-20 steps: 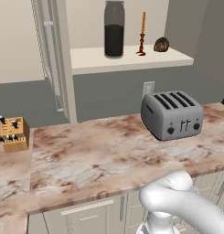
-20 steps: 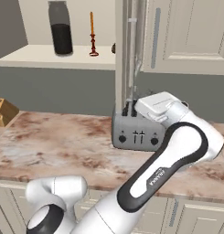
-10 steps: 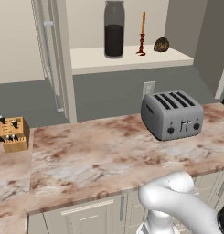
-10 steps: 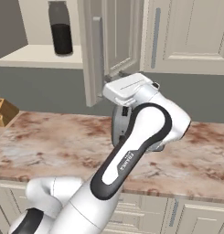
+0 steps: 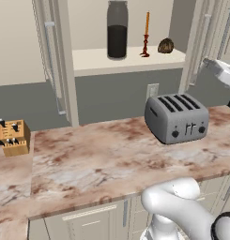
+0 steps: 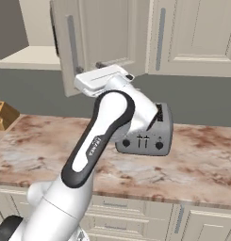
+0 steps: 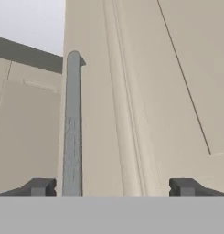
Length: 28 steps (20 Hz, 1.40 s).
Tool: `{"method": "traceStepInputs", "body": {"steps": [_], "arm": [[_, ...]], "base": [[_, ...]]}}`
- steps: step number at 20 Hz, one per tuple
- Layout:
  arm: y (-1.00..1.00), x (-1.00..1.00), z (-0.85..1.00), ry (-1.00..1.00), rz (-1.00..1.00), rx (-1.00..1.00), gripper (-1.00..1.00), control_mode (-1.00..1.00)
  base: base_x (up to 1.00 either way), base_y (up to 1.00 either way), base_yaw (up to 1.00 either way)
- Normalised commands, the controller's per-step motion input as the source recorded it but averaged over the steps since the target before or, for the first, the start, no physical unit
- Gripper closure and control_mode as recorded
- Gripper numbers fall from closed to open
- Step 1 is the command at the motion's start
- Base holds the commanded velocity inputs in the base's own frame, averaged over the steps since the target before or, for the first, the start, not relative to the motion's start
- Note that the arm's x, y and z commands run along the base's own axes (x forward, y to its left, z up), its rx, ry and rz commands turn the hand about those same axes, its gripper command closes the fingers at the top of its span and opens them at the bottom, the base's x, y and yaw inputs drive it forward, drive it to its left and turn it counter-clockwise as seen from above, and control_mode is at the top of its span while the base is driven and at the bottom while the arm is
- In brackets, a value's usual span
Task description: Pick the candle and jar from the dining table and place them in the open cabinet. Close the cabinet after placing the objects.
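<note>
On the cabinet's (image 5: 130, 61) pale inner shelf: jar (image 5: 117, 30) to the left, candle (image 5: 146, 33) just right of it, apart, both upright. Small dark round object (image 5: 165, 46) further right on the same shelf; cannot tell what it is. Both task things look placed, so the picking and placing part seems done.

Closing appears to be under way. From the right base camera, the cabinet's right door (image 6: 100, 37) stands swung most of the way across the opening, hiding jar and candle from that side. Left door (image 5: 50, 56) stands wide open beside the shelf.

Gripper (image 7: 113, 186) faces the door panel close up, jaws spread wide, nothing between them. Door's vertical bar handle (image 7: 72, 123) runs up just inside one fingertip; contact with the panel cannot be told.

Below the cabinet, on the counter (image 5: 88, 164): silver toaster (image 5: 176, 117), knife block (image 5: 13, 137) far left.

Left to do, by my reading: finish shutting the right door, then the left.
</note>
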Motion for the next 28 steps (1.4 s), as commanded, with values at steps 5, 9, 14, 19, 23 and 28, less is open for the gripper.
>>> {"method": "traceStepInputs", "body": {"steps": [5,9,14,19,23,28], "arm": [[0.46,0.55,0.30,0.00,-0.06,0.00,-1.00,-1.00],[0.39,0.65,0.05,0.01,-0.10,0.00,-1.00,-1.00],[0.41,0.79,0.00,0.06,-0.16,0.00,-1.00,-1.00],[0.36,0.82,0.00,0.07,-0.16,0.00,-1.00,-1.00],[0.14,0.65,0.01,0.12,-0.12,0.00,-1.00,-1.00],[0.00,0.62,0.02,0.22,-0.06,-0.01,-1.00,-1.00]], "base": [[0.00,0.00,0.00],[0.00,0.00,0.00],[0.00,0.00,0.00],[0.00,0.00,0.00],[0.00,0.00,0.00],[0.00,0.00,0.00]]}}
